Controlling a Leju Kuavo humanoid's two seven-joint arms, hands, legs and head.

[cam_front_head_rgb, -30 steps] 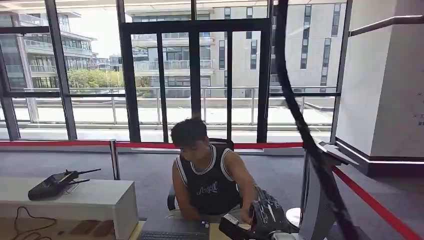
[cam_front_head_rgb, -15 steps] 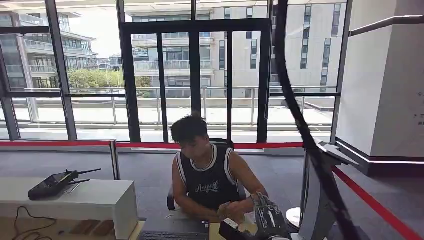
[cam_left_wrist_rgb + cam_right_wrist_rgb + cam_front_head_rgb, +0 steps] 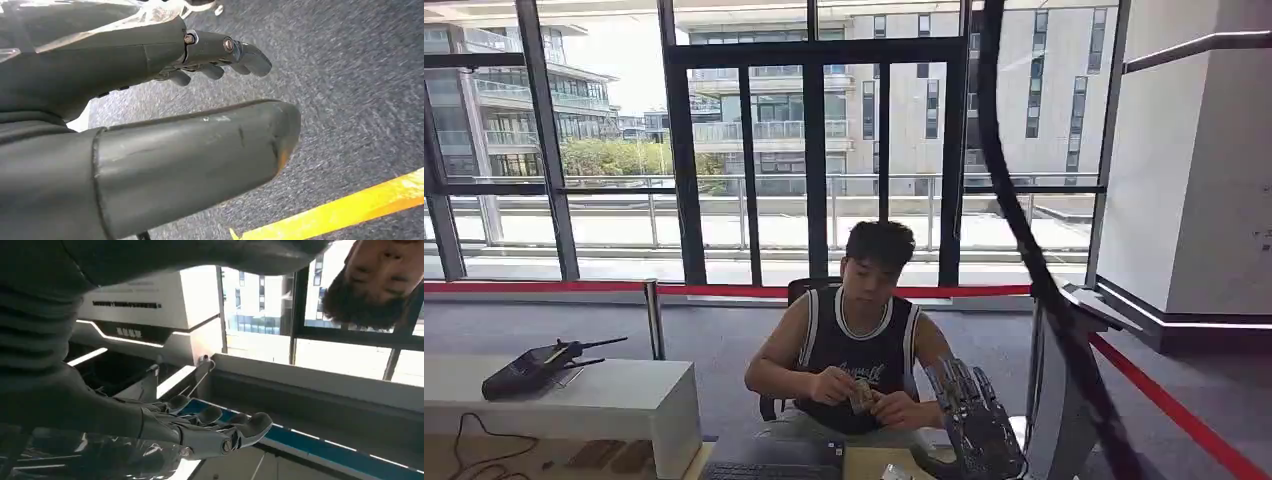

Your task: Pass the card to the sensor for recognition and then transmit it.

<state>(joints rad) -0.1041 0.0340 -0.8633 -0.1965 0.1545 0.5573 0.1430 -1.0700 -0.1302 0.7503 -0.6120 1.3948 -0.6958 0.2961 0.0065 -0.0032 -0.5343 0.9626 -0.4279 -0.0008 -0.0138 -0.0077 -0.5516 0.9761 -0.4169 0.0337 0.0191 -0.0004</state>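
A person seated across the desk holds the small card in both hands at chest height. My right hand stands raised just beside them, on the right, fingers spread and nothing in it. The right wrist view shows the same right hand flat and empty, over a blue-edged desk. A corner of the small dark sensor unit peeks in at the bottom edge, below the card. My left hand hangs over grey carpet with fingers stretched out, holding nothing.
A white counter at the left carries a black handset. A keyboard lies at the bottom edge. A grey screen stand rises close on the right, behind a hanging black cable. Red barrier tape runs behind.
The person has sat upright and drawn the card from my right hand to their chest. My right hand has risen from the sensor unit and now stands empty.
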